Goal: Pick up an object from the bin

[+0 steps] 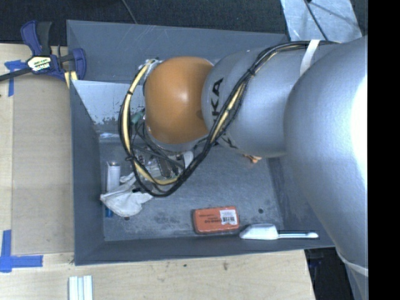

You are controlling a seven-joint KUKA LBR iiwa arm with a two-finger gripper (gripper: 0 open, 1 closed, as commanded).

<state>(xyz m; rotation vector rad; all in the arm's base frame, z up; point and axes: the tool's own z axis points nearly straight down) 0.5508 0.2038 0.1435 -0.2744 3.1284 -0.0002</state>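
Note:
My gripper (155, 162) sits low over the left part of the bin, mostly covered by the arm's wrist fittings. Just to its lower left lies a crumpled white cloth-like thing (125, 200), touching or nearly touching the gripper's body. A small clear tube or bottle (113, 173) lies upright along the bin's left wall beside it. I cannot see anything held.
An orange-red flat block with a barcode label (215, 220) lies near the front wall. A white brush with a thin handle (277, 232) rests at the front right. A small orange scrap (253, 160) peeks out under the arm.

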